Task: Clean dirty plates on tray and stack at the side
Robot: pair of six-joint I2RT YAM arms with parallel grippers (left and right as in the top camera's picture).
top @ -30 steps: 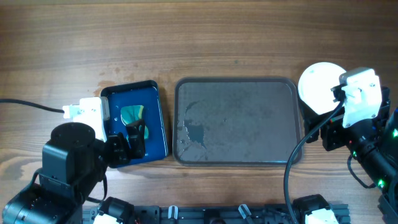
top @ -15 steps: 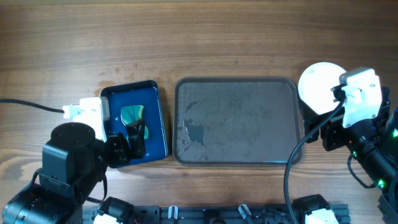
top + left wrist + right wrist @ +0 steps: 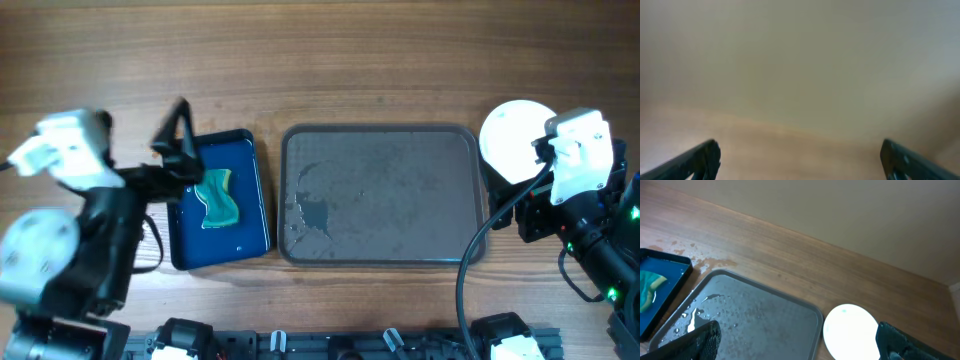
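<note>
The large grey-brown tray [image 3: 400,160] lies mid-table with no plates on it, only water drops and a wet patch at its left; it also shows in the right wrist view [image 3: 755,315]. White plates [image 3: 512,138] sit on the wood just right of the tray, seen as one round disc; I cannot tell how many. In the right wrist view the top plate [image 3: 850,330] has a tiny blue speck. My right gripper [image 3: 797,340] is open and empty, above the tray's right end. My left gripper [image 3: 178,148] is raised by the blue tray's far left corner; its wrist view [image 3: 799,150] shows it open and empty.
A smaller glossy blue tray [image 3: 250,215] lies left of the grey tray, holding a green-yellow sponge [image 3: 218,196] in a little water; both show in the right wrist view [image 3: 675,275], [image 3: 649,282]. Water drops dot the wood [image 3: 700,260] between the trays.
My left arm has lifted off the blue tray and swung up and to the left, leaving the sponge lying in it. The right arm and plates have not moved.
</note>
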